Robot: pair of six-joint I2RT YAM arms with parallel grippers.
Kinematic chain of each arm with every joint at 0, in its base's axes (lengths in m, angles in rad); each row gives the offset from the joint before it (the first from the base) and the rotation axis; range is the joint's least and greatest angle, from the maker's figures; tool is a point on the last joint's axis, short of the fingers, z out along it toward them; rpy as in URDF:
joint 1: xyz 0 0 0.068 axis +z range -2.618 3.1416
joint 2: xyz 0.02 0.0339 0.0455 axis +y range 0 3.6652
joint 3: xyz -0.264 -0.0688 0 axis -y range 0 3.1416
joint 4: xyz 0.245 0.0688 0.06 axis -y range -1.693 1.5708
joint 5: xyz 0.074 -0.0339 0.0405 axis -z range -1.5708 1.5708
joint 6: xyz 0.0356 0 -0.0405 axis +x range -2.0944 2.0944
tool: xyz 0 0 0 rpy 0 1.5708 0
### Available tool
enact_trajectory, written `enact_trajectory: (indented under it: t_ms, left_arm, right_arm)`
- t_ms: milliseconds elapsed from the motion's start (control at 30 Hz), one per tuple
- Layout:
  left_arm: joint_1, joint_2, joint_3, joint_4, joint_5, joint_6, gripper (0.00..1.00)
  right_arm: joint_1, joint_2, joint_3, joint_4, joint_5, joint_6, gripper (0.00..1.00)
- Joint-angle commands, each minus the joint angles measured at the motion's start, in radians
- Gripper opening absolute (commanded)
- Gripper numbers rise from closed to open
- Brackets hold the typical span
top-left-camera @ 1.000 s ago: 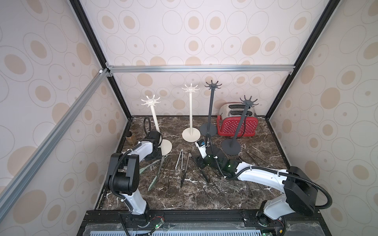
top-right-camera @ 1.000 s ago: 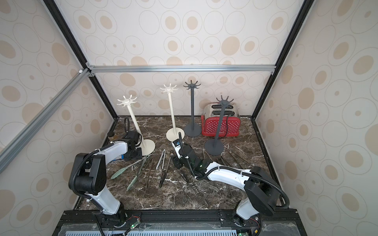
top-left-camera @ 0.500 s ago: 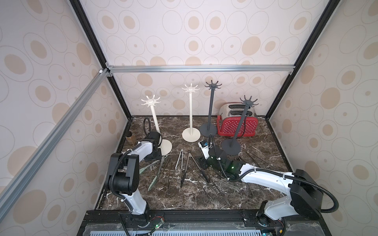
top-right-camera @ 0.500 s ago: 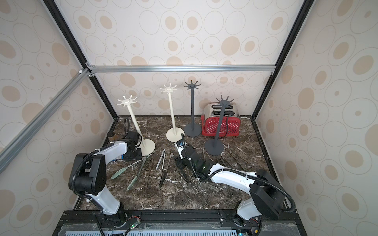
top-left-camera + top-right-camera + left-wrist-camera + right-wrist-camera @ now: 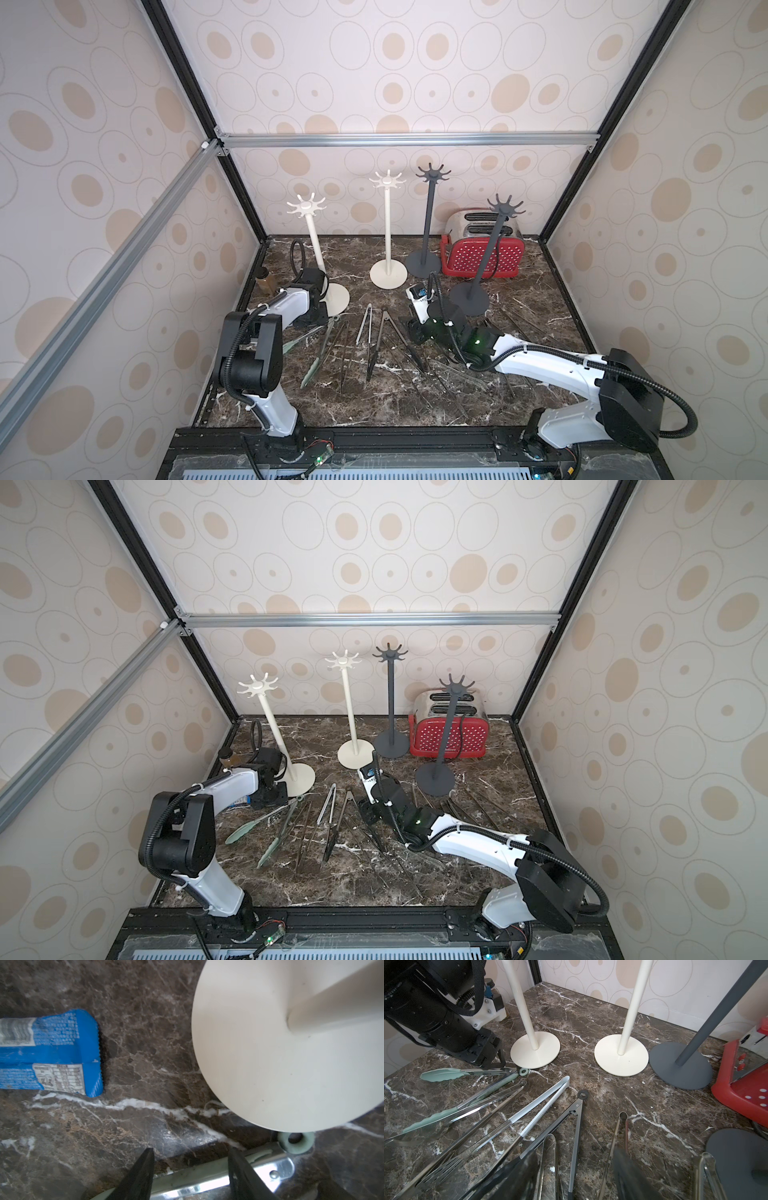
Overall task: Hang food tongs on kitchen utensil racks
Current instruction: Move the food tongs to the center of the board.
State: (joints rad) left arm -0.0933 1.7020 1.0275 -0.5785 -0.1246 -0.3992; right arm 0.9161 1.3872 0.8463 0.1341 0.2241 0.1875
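Right arm (image 5: 548, 365) has slid slightly toward 3 o'clock, elbow pushed outward; left arm (image 5: 286, 301) unchanged. Right end effector (image 5: 576, 1151) spread well above food tongs (image 5: 368, 332) fanned flat on counter (image 5: 374, 407), 6 o'clock of kitchen utensil racks (image 5: 388, 232). Left end effector (image 5: 190, 1150) spread above green-tipped tongs (image 5: 207, 1176) by the ring end. Only left wrist view shows blue wrapper (image 5: 52, 1053) clearly, near cream rack base (image 5: 280, 1064).

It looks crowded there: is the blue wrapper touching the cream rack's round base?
Apart: the left wrist view shows bare marble between blue wrapper and cream rack base.
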Motion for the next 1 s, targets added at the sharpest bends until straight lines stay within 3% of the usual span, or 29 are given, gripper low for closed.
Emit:
enact_trajectory:
  t_ms: [0,367,633,967]
  left_arm:
    - [0.001,-0.012,-0.038,-0.092,0.046,0.008,0.57]
    - [-0.012,-0.009,-0.045,-0.091,0.063,0.02,0.57]
    - [-0.01,0.063,0.058,-0.13,0.001,0.023,0.68]
    - [-0.013,0.081,0.06,-0.191,0.065,0.034,0.6]
  right_arm:
    - [0.004,-0.025,-0.014,-0.016,0.017,0.009,0.6]
    - [0.003,-0.049,-0.036,-0.022,0.018,0.017,0.6]
    - [0.003,-0.072,-0.052,-0.031,0.035,0.017,0.6]
    - [0.003,-0.096,-0.044,-0.064,0.053,-0.007,0.61]
